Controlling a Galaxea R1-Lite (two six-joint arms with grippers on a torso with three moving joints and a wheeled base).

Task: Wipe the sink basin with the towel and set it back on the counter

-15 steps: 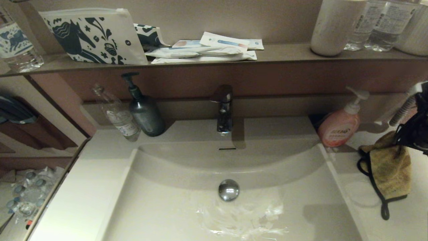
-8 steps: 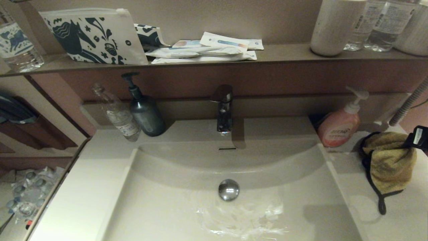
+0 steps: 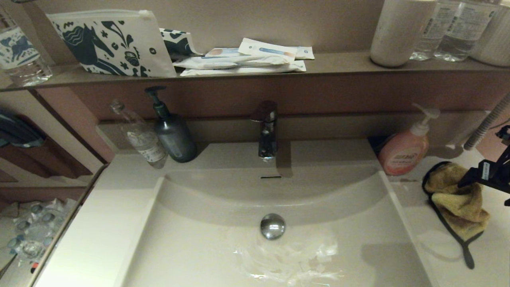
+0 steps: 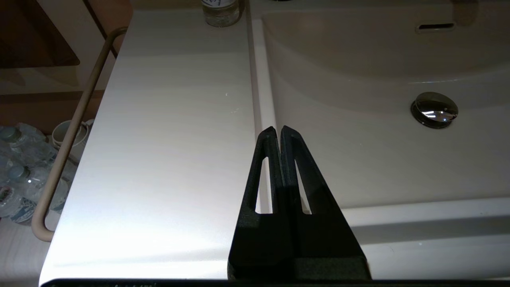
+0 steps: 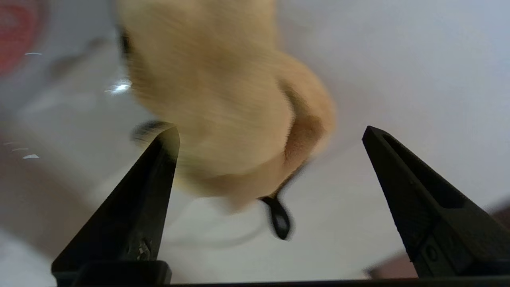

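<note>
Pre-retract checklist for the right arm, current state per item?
1. Towel lies on the counter, beside the pink soap bottle: ok.
2. Right gripper open, one finger still at the towel: not ok.
3. Towel's black loop not snagged on a finger: ok.
4. Sink basin holds no cloth: ok.
5. Basin wiped dry: not ok, wet streaks in front of the drain plug.
6. Left gripper shut, parked over the basin's left rim: ok.
</note>
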